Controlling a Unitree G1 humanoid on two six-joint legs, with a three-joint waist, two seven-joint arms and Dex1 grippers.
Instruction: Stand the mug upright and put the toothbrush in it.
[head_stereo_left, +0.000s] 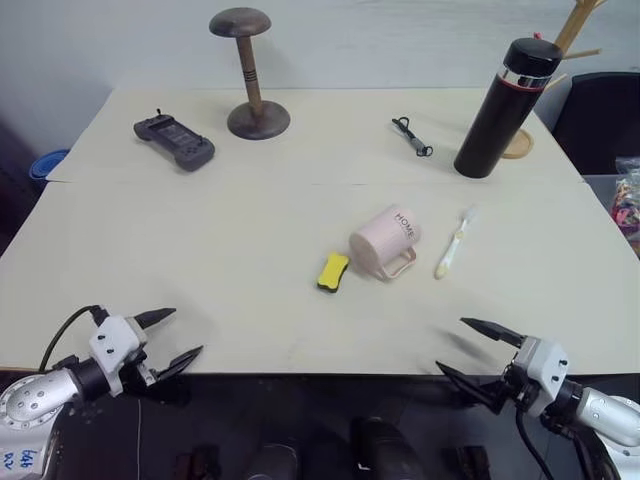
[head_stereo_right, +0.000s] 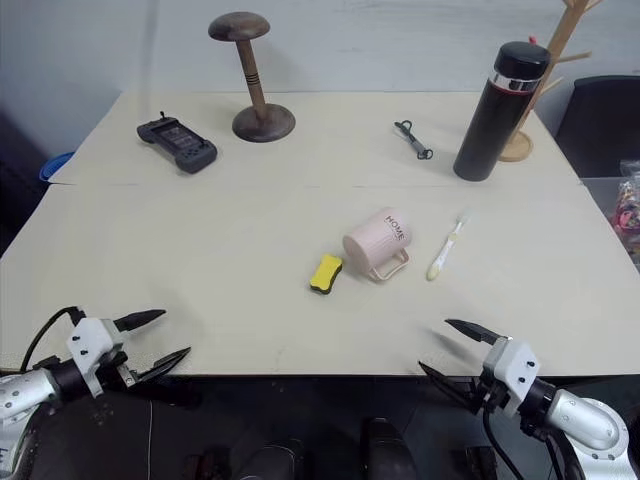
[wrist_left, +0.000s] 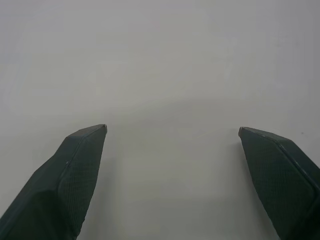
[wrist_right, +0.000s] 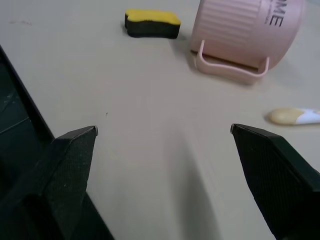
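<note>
Both grippers, left (head_stereo_left: 172, 338) & right (head_stereo_left: 474, 349), wide open, empty, at near table edge. Mug (head_stereo_left: 384, 242) on side mid-table, toothbrush (head_stereo_left: 451, 249) just beside. Mug prob rigid, ribbed, slippery; grab across body, not handle. Toothbrush light, thin; pinch mid-handle.

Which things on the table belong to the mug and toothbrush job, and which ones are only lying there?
Belong to the job: mug, lying on its side; toothbrush, flat beside it.

Only lying about: yellow sponge, black flask, hat stand, game controller, small black tool.
</note>
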